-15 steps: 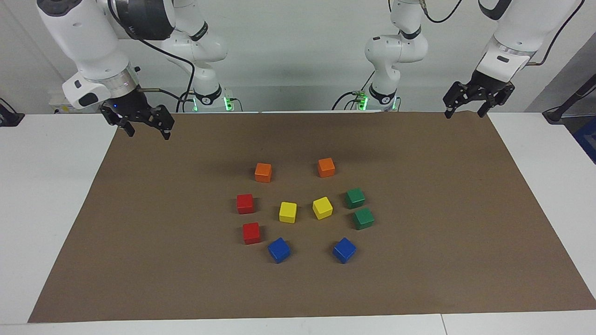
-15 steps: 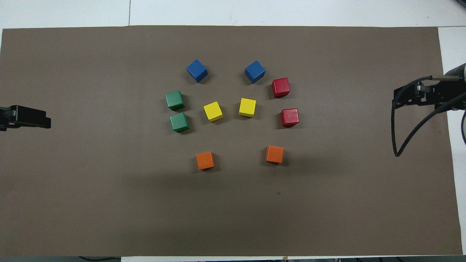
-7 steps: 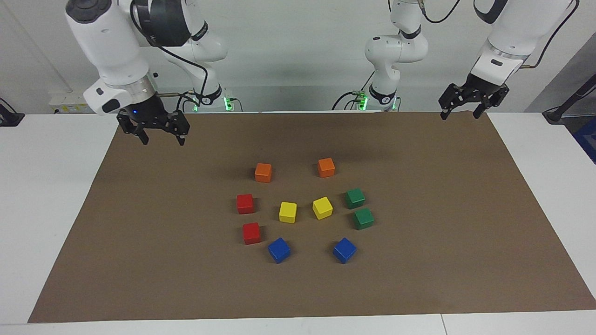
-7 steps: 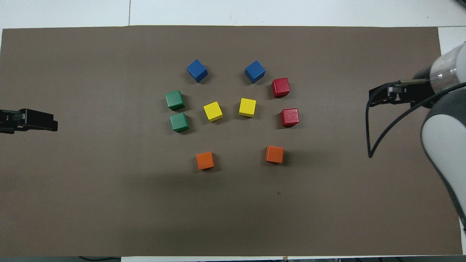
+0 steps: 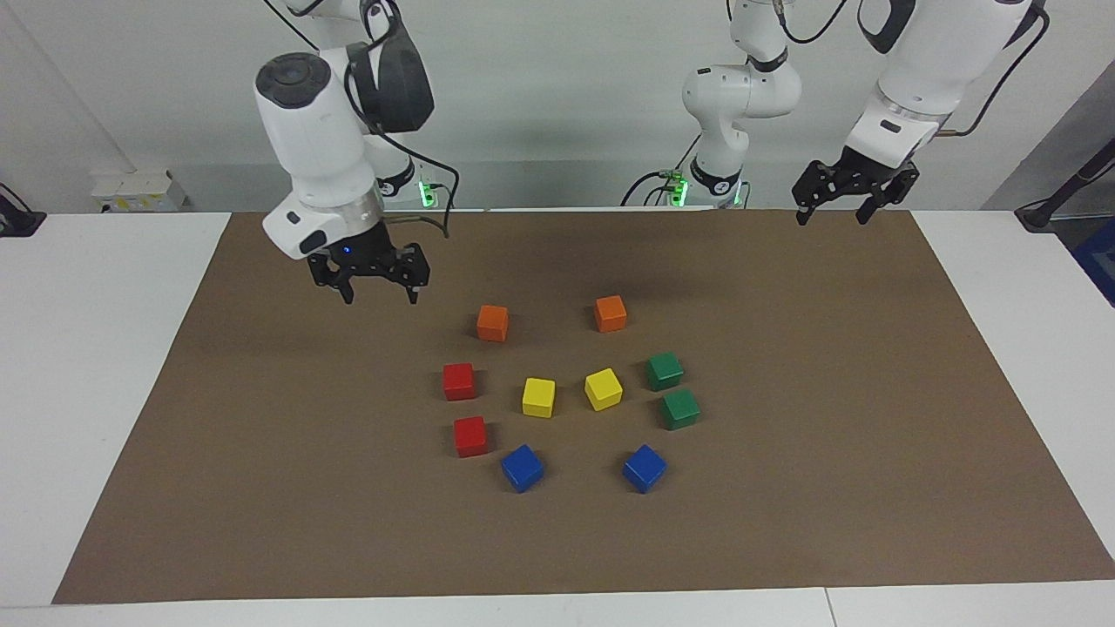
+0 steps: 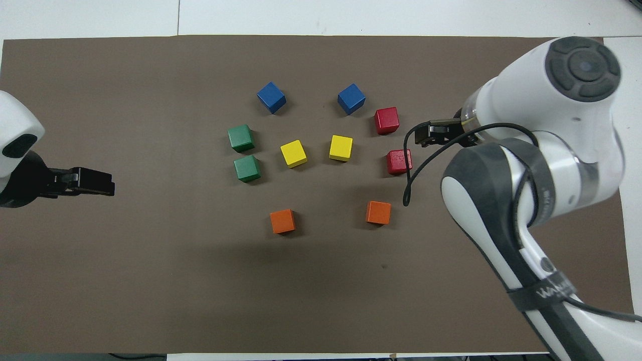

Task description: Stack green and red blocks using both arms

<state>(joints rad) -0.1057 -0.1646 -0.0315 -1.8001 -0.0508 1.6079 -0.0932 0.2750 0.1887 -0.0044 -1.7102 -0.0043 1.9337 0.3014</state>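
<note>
Both pairs of fingers stood wide and empty. We saw the right gripper (image 5: 380, 293) hanging over the brown mat (image 5: 827, 435) near the red blocks, and the left gripper (image 5: 834, 213) hanging over the mat's edge by the robots. On the desk (image 5: 96, 348) the two red blocks (image 5: 459, 381) (image 5: 470, 436) lay toward the right arm's end, the two green blocks (image 5: 665, 371) (image 5: 679, 409) toward the left arm's, all apart and unstacked, with yellow blocks (image 5: 538, 397) between them.
</note>
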